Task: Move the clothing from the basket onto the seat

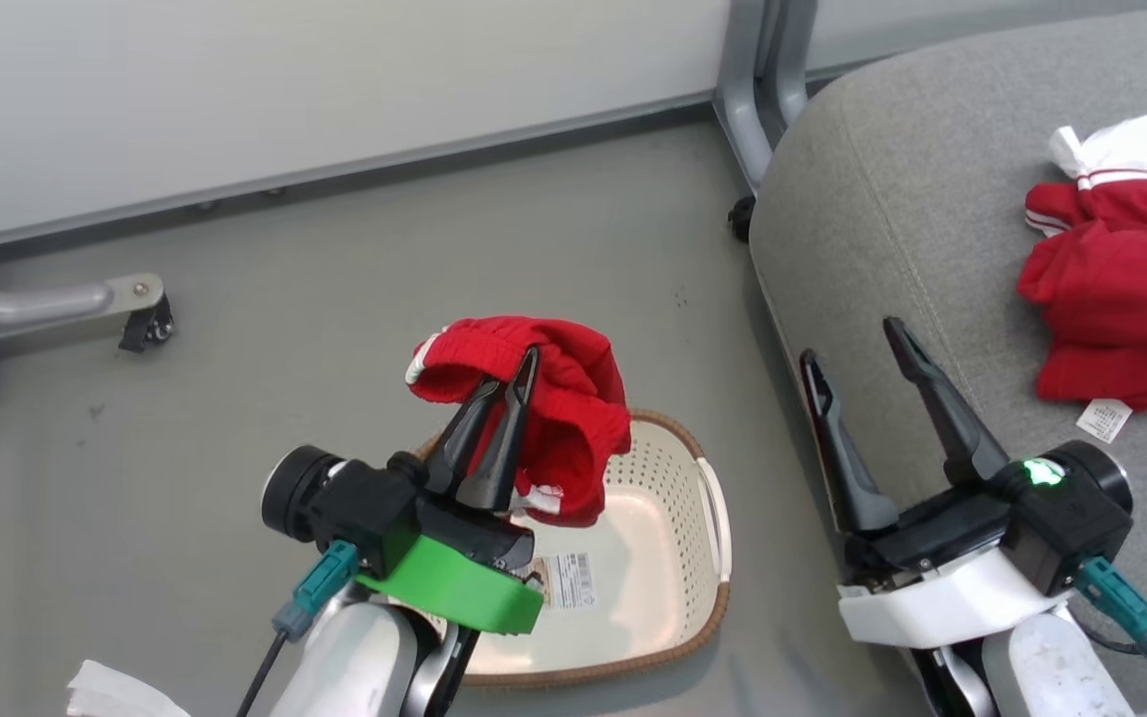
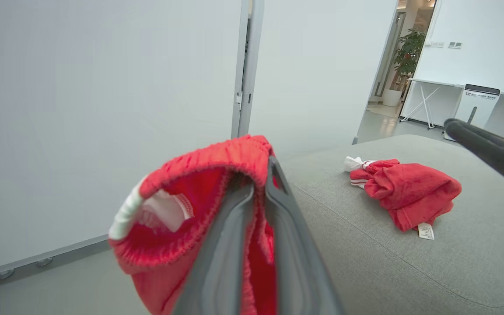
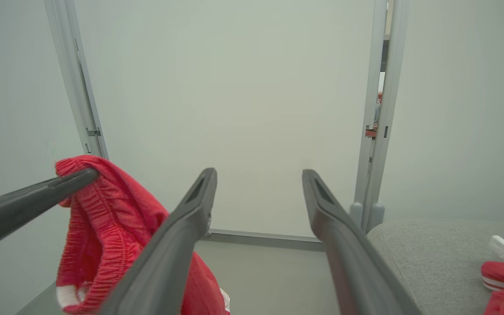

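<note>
My left gripper (image 1: 524, 370) is shut on the elastic waistband of a red garment (image 1: 559, 418), which hangs above the cream basket (image 1: 678, 558). The same garment (image 2: 182, 218) drapes over my left fingers in the left wrist view and shows as a red bundle (image 3: 103, 232) in the right wrist view. A second red garment (image 1: 1121, 299) with a white panel and tag lies crumpled on the grey seat (image 1: 892, 199), also seen as a red heap (image 2: 405, 190) on the cushion (image 2: 365, 245). My right gripper (image 1: 852, 339) stands open and holds nothing, over the seat's left edge.
The basket bottom carries a paper label (image 1: 569, 581). Grey metal partition legs with castors (image 1: 145, 324) stand on the floor at the left and behind the seat (image 1: 758, 90). White partition panels (image 3: 234, 109) close off the back. Something white (image 1: 120, 692) lies at the lower left.
</note>
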Controlling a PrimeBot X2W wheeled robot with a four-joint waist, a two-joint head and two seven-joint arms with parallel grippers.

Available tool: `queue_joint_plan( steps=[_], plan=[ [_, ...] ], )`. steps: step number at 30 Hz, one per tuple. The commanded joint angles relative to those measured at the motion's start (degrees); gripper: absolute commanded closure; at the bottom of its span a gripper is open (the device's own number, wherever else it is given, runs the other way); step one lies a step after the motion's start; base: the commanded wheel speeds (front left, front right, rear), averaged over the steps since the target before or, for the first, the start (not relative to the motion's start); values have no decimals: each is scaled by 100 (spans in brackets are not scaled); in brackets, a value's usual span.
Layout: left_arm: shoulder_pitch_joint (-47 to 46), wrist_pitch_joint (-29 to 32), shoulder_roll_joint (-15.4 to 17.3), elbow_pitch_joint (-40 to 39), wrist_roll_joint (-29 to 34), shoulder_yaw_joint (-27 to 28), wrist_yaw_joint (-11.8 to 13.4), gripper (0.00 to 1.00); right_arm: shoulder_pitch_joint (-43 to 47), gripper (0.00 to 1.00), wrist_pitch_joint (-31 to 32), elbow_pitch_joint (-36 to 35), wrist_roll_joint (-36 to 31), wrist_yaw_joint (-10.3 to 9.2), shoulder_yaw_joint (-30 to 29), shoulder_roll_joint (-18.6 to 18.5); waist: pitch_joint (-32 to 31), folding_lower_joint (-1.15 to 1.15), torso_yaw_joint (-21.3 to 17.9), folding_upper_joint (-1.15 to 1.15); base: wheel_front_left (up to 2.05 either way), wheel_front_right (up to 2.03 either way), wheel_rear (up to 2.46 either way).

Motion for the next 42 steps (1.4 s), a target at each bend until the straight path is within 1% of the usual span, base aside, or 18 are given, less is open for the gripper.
queue_joint_plan(
  steps=[1, 5, 9, 13, 16, 21, 26, 32, 37, 38, 40, 42],
  plan=[
    [102, -20, -9, -89, 99, -11, -15, 100, 152, 0, -2, 111, 65, -8, 70, 10, -488, 1, 99, 19, 0, 0, 0],
    [91, -20, -12, -293, 143, -30, -15, 100, 308, 0, -2, 498, 265, -8, 294, -50, -564, 1, 128, 19, 0, 0, 0],
    [-118, -19, -11, -501, 102, -77, -15, 100, 256, 0, -2, 750, 344, -8, 432, -135, -458, 1, 159, 19, 0, 0, 0],
    [-210, -20, -12, -517, 9, -180, -15, 100, 300, 0, -2, 969, 485, -8, 528, -194, -465, 1, 189, 19, 0, 0, 0],
    [-305, -20, -13, -509, -33, -266, -15, 100, 293, 0, -2, 1121, 643, -8, 781, -262, -509, 1, 206, 19, 0, 0, 0],
    [-494, -20, -14, -664, -408, -447, -15, 100, 48, 0, -2, 1264, 1096, -8, 1413, -402, -543, 1, 219, 19, 0, 0, 0],
    [-763, -20, -11, -793, -407, -744, -15, 100, -342, 0, -2, 1395, 1283, -8, 1741, -418, -556, 1, 252, 19, 0, 0, 0],
    [-952, -19, -12, -1010, -592, -1132, -15, 100, -672, 0, -2, 1984, 1428, -8, 2024, -419, -570, 1, 334, 19, 0, 0, 0],
    [-1025, -20, -11, -1103, -625, -1366, -15, 100, -786, 0, -2, 2416, 1320, -8, 2021, -375, -544, 1, 407, 19, 0, 0, 0],
    [-1036, -19, -12, -1104, -607, -1391, -15, 100, -807, 27, -2, 2457, 1292, -8, 2013, -352, -533, 1, 417, 19, 0, 0, 0],
    [-1026, -19, -11, -1034, -578, -1411, -16, 100, -805, 100, -2, 2497, 1271, -8, 2061, -346, -512, 1, 442, 19, 0, 0, 0],
    [-1014, -18, -11, -904, -503, -1400, -13, 100, -785, 100, -2, 2518, 1276, -8, 2132, -378, -492, 1, 452, 19, 0, 0, 0]
  ],
)
